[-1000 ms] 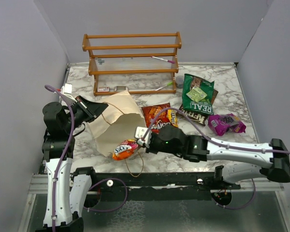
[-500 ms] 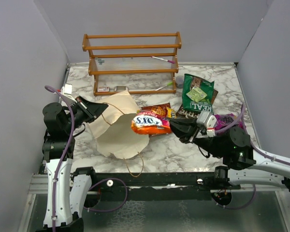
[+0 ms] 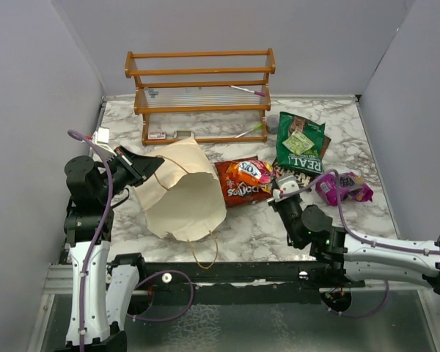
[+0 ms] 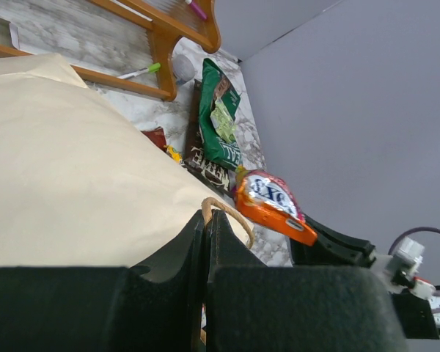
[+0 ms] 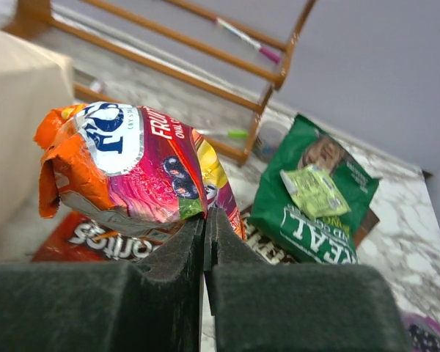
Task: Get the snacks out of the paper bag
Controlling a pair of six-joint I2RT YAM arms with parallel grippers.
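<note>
The cream paper bag lies on its side at the left, its mouth toward the near edge. My left gripper is shut on the bag's tan cord handle at its upper left corner. My right gripper is shut on an orange and magenta snack packet, holding it over an orange-red packet lying right of the bag. In the right wrist view the fingers pinch the held packet's lower edge. A green packet with a light green one on it, a brown packet and a purple packet lie further right.
A wooden rack with pens and small items stands at the back. The bag's other cord loop hangs over the table's near edge. Grey walls close in the left, right and back sides.
My right gripper drew the orange and magenta packet out of the bag's mouth, carried it right, and now holds it over the orange-red packet. The left gripper has stayed on the handle.
</note>
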